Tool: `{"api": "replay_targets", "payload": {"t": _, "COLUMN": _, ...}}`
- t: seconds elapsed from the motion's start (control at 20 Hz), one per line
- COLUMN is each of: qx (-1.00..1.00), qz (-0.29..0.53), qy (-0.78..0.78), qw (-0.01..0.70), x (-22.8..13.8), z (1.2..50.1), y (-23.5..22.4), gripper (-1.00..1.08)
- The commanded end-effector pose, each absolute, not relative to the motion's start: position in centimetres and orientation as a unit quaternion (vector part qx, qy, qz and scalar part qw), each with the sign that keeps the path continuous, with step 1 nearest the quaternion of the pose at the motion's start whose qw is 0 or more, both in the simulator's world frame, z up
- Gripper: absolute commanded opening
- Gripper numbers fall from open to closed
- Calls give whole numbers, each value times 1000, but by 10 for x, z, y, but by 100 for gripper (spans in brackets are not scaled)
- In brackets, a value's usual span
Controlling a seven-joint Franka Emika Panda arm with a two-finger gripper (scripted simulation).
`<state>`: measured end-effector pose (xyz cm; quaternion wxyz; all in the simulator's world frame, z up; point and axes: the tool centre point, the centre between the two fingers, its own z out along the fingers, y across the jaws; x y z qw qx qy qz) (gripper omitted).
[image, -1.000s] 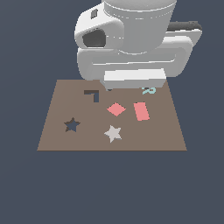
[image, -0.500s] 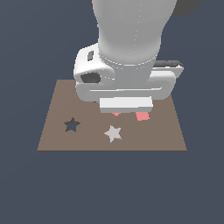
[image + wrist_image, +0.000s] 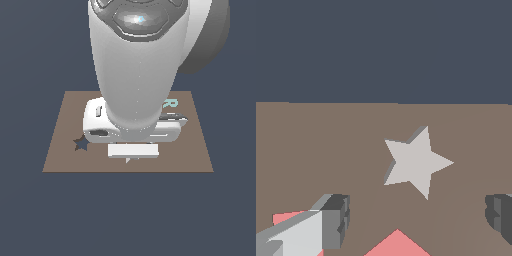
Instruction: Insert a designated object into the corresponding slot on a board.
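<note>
Lowered since before over the board [image 3: 60, 155], tool [image 3: 416, 217] spread wide, empty, near the pale star [image 3: 416, 161] lying flat; best centred on star before closing.

Matt brown board [image 3: 316, 145], smooth pale star [image 3: 415, 162] — flat finish, glossy white arm casing [image 3: 137, 75], dull grey fingertips [image 3: 336, 220]

The smooth white, rounded arm [image 3: 137, 70] fills the upper middle of the exterior view, a thick glossy column topped by a dark grey cap with a bright highlight. Below it sits a white, boxy wrist housing [image 3: 131, 128] with rounded corners and dark recessed slots, and under that a flat pale block. In the wrist view, the fingers [image 3: 331, 220] are pale grey bars ending in darker grey ribbed pads.
</note>
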<state>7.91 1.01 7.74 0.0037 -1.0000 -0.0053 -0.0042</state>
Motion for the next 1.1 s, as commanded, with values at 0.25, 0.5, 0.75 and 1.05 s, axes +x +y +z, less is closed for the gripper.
{"api": "replay_targets", "payload": {"t": 0.25, "qx": -1000, "qz": -1, "qy": -5, "qw": 1, "x": 94, "z": 54, "y": 3, "gripper": 100}}
{"api": "replay_targets", "payload": {"t": 0.5, "qx": -1000, "qz": 0, "qy": -5, "qw": 0, "x": 97, "z": 50, "y": 2, "gripper": 100}}
{"api": "replay_targets", "payload": {"t": 0.75, "qx": -1000, "qz": 0, "qy": -5, "qw": 0, "x": 97, "z": 46, "y": 2, "gripper": 100}}
{"api": "replay_targets", "payload": {"t": 1.05, "qx": -1000, "qz": 0, "qy": -5, "qw": 0, "x": 97, "z": 30, "y": 2, "gripper": 100}}
